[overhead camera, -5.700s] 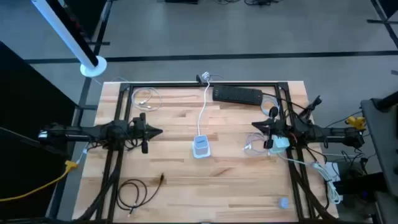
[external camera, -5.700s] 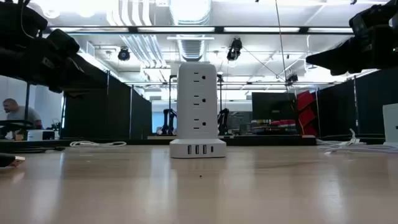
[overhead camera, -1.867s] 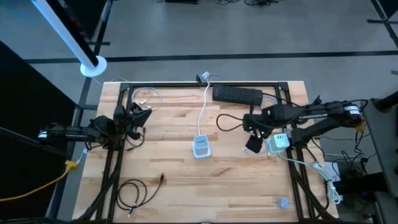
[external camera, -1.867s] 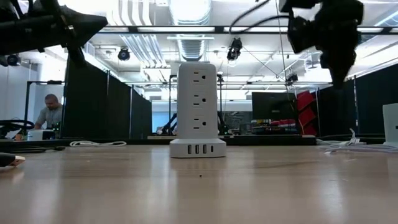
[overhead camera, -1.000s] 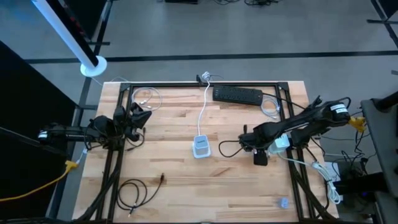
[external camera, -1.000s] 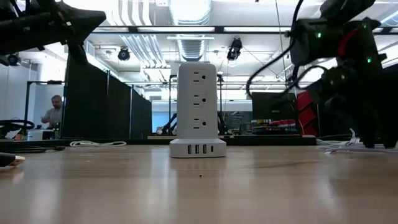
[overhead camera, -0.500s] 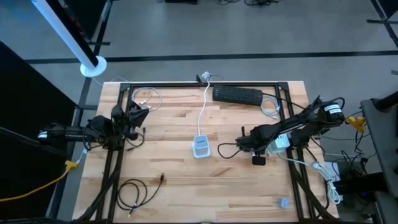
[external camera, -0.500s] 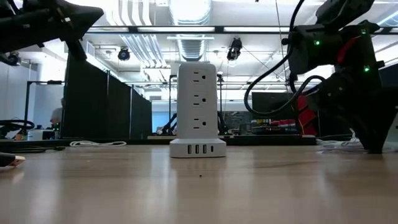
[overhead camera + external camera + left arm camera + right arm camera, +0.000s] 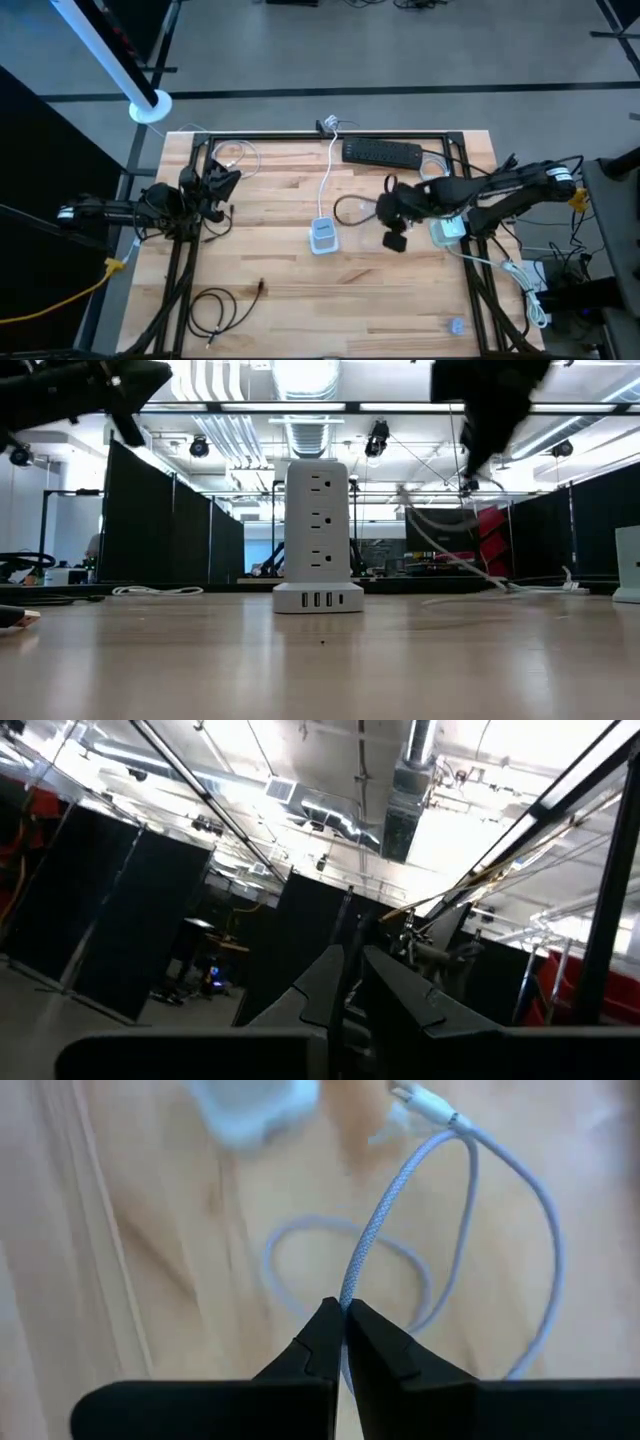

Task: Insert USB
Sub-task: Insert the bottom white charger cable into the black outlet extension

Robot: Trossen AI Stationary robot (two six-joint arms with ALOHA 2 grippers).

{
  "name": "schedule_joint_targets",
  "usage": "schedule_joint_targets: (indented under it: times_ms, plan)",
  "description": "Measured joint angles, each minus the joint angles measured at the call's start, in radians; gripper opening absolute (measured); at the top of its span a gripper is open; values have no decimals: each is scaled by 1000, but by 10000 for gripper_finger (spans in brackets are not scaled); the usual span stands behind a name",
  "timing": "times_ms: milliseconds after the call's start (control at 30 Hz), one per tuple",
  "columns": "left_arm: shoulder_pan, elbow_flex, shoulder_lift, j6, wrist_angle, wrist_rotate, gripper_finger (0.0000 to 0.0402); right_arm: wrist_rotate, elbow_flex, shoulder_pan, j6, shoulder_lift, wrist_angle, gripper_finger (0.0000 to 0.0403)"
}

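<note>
Two end effectors show. The right end effector (image 9: 343, 1312) is pinched shut on a white braided USB cable (image 9: 400, 1190), which runs on past its tips, loops over the wooden table (image 9: 270, 250) and ends in a connector (image 9: 425, 1105) beyond. This end effector (image 9: 393, 240) hangs above the table, with the white power tower (image 9: 322, 234) just off to its side, its USB ports (image 9: 318, 599) facing the low camera. The left end effector (image 9: 350, 965) is raised at the far side of the table from the tower, its fingers pressed nearly together on nothing.
</note>
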Motion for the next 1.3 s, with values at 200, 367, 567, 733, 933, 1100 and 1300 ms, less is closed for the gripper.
schedule_joint_targets:
  times_ms: [200,367,567,733,933,1100,1300]
  plan:
    - [0,186,203,146,-49,-1,80,26,156,-66,-53,-8,2,0]
    - [0,306,357,182,-133,-10,112,26,275,-102,-113,-8,6,0]
    - [0,437,527,171,-252,-10,136,26,391,-111,-207,-8,74,0]
    - [0,534,668,184,-261,-10,146,22,443,-111,-260,-8,160,0]
    - [0,669,822,224,-262,-10,151,15,511,-110,-324,-8,169,0]
    - [0,788,938,224,-324,-8,142,15,590,-110,-390,-8,171,0]
    - [0,907,1032,276,-519,24,129,15,680,-110,-467,-8,171,0]
